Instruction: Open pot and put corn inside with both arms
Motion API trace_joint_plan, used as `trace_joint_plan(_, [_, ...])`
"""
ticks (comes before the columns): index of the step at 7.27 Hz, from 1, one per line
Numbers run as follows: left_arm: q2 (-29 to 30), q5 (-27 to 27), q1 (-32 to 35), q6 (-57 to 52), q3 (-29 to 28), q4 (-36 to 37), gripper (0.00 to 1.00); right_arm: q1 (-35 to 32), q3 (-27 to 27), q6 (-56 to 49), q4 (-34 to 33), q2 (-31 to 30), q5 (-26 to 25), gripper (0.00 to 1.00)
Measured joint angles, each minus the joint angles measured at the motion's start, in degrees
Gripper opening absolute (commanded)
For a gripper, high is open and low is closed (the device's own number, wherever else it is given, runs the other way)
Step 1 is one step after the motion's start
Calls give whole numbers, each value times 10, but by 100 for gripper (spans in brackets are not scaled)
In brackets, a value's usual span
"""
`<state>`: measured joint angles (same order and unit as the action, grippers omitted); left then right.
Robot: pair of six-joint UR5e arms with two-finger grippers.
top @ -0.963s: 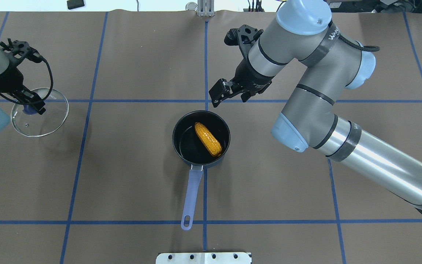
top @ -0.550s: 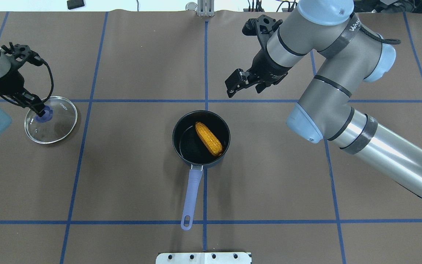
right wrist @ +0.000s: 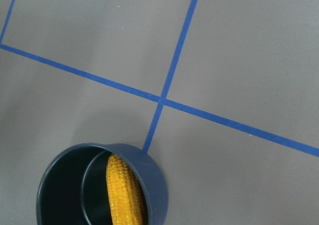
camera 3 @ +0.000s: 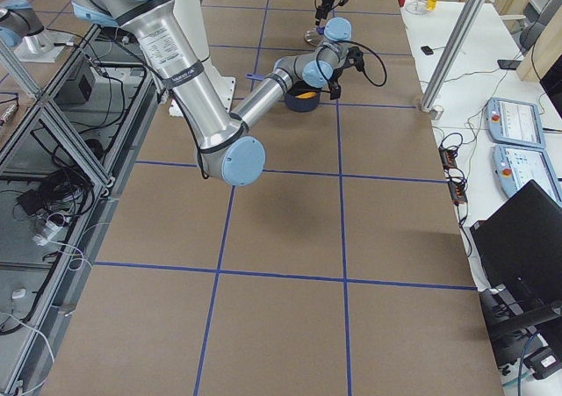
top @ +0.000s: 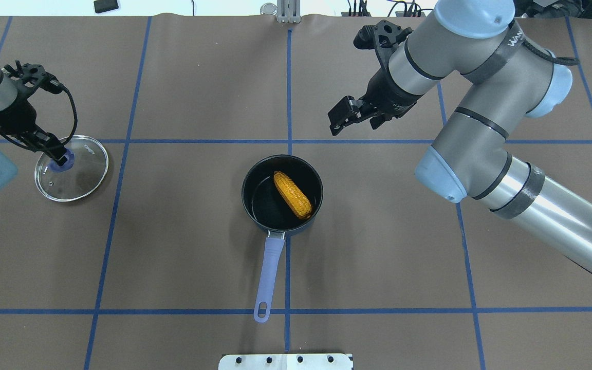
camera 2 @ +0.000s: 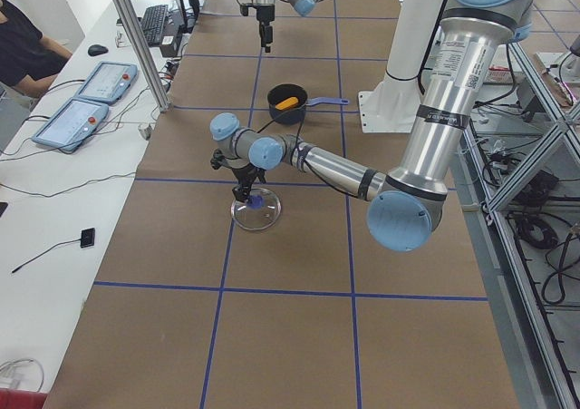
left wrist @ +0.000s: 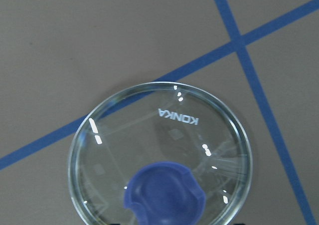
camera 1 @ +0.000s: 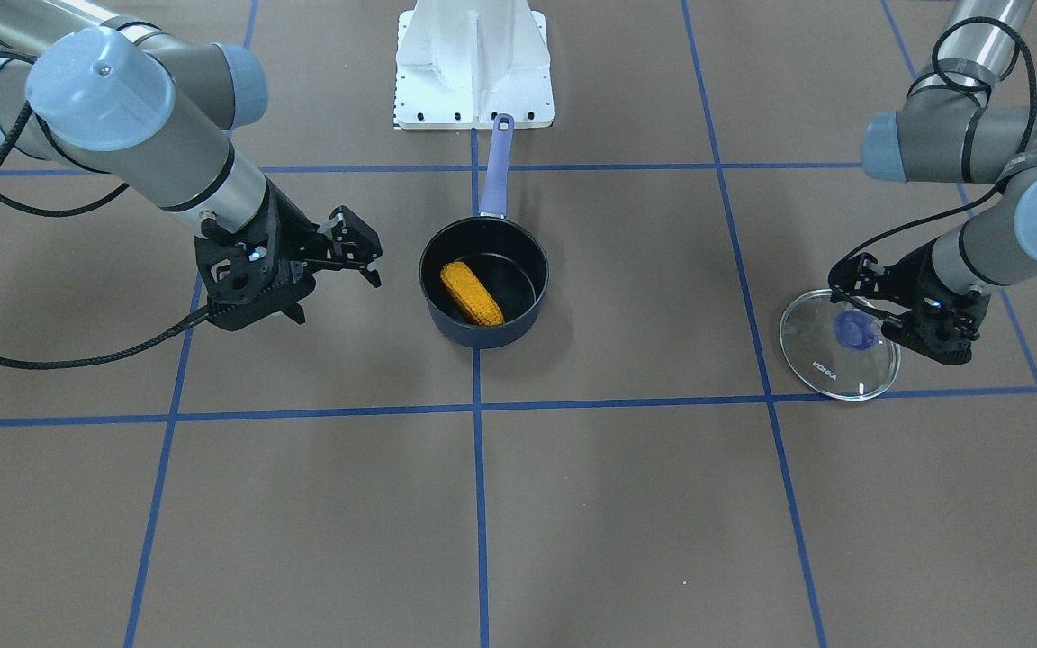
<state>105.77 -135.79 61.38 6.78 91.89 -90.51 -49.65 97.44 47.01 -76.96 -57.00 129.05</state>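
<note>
The dark navy pot point(top: 255, 205) stands open at the table's middle, its lavender handle point(top: 270, 277) pointing toward the robot. The corn point(top: 292, 194) lies inside it, also in the front view point(camera 1: 473, 293) and the right wrist view point(right wrist: 124, 195). The glass lid point(top: 82, 174) lies flat on the table at the far left. My left gripper point(top: 58, 154) sits over its blue knob point(left wrist: 164, 197), jaws spread wider than the knob. My right gripper point(top: 338, 121) is open and empty, raised beyond and to the right of the pot.
The white base bracket point(top: 285, 361) sits at the near edge, just behind the pot handle's end. Blue tape lines point(top: 121, 141) cross the brown table cover. A person point(camera 2: 23, 51) sits at a side desk in the exterior left view.
The left gripper lowered the lid from a tilted hold onto the table, where it now lies flat. The right arm moved up and to the right, away from the pot.
</note>
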Motion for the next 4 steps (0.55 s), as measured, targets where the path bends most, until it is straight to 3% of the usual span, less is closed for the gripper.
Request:
trace_joint_plan(2, [-11, -9, 67, -9, 0, 0, 99, -59, 9, -18, -2, -56, -1, 100])
trace_joint_plan(4, [-26, -8, 134, -72, -10, 5, 99, -131, 11, -168, -3, -145, 10, 100])
